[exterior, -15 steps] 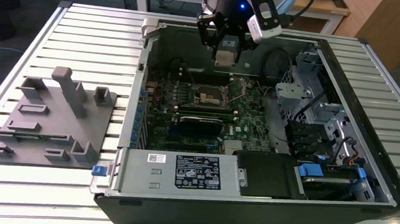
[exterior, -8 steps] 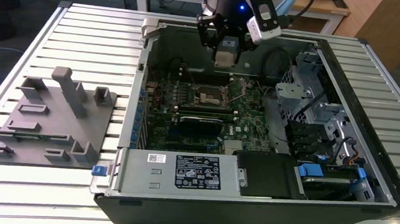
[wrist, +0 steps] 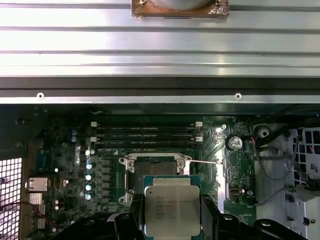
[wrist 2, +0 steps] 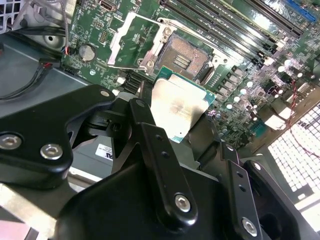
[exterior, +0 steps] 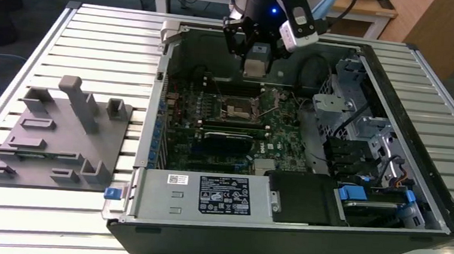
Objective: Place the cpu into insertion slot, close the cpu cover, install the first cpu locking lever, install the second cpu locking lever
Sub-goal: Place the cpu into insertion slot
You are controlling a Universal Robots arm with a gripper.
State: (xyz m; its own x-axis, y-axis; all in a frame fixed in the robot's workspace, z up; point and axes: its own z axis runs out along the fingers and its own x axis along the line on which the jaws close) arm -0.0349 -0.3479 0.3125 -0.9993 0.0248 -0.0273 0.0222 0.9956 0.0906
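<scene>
The jaws are clenched on the cpu [wrist 2: 177,107], with one black finger [wrist: 209,212] on each of two opposite edges. The cpu is a small, flat, square chip. Its top is a dull silver-grey metal plate with cut corners, and a thin green border runs around this plate. Some faint print sits on the metal. In both wrist views the top face is turned toward the camera and catches a soft light.

In the exterior view the chip hangs in the air over the far part of an open computer case [exterior: 283,246]. It is well above the green board [exterior: 279,130] and does not touch it. The insertion slot [exterior: 240,109] lies on this board, nearer in that view than the chip. The slot is uncovered, and its dark square contact field is exposed inside a silvery metal rim.

In the second wrist view the cpu cover [wrist 2: 118,40] is lifted open. It stands tilted just beside the slot, and the green board shows through its large window. Long narrow black memory slots [wrist: 147,134] run along the far side of the slot.

The case lies on a slatted metal table [exterior: 106,29]. A grey moulded tray [exterior: 49,150] rests on the table at the exterior view's left of the case.
</scene>
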